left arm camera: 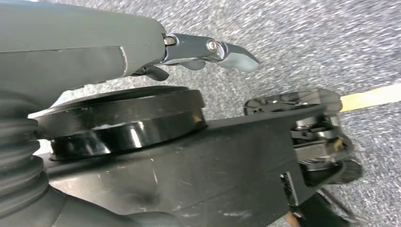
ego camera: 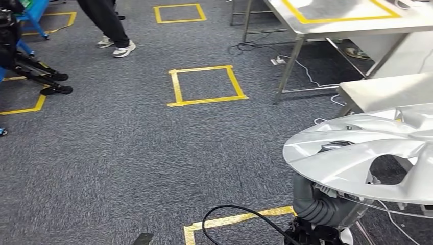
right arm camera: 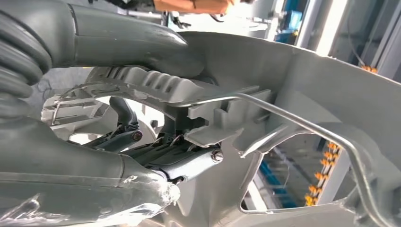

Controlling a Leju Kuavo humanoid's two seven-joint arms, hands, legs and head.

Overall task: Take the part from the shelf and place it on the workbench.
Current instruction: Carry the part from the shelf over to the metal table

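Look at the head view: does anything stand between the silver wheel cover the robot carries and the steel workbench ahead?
Nothing visible blocks it. The wheel cover is held by the right hand, fingers reaching through its openings. Between it and the workbench lie carpet, a white cable on the floor and a lower white surface beside the path.

Grey carpet floor (ego camera: pixel 117 153). Yellow tape squares (ego camera: pixel 207 85) on floor, one in middle, more far off. Metal table (ego camera: pixel 352 20) at far right, yellow tape on top. White cable (ego camera: pixel 306 71) under table. Black robot legs (ego camera: pixel 43 76) at left. Person's legs, white shoes (ego camera: pixel 117 46) far off.
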